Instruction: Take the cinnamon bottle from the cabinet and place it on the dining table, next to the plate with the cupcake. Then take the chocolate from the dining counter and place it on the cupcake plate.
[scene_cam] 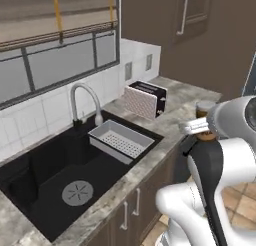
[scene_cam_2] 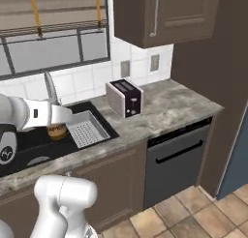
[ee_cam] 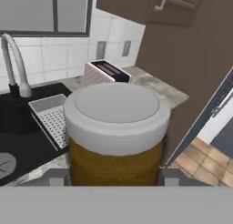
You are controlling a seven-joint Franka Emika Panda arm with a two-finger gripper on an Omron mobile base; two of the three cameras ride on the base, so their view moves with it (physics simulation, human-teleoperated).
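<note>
Jaws are clamped on the cinnamon bottle (ee_cam: 116, 136), carried upright in front of the worktop; grip should be kept firm and level during transit to the dining table.

sink (scene_cam: 60, 175) set in worktop (scene_cam_2: 169, 106), 9 o'clock end | faucet (scene_cam: 82, 102) behind sink, 12 o'clock | tray (scene_cam: 120, 139) in sink, 3 o'clock side | toaster (scene_cam_2: 125, 97) on worktop, 3 o'clock of sink | dishwasher (scene_cam_2: 177, 159) under worktop | cinnamon bottle (ee_cam: 116, 134) between fingers, in front of worktop
</note>
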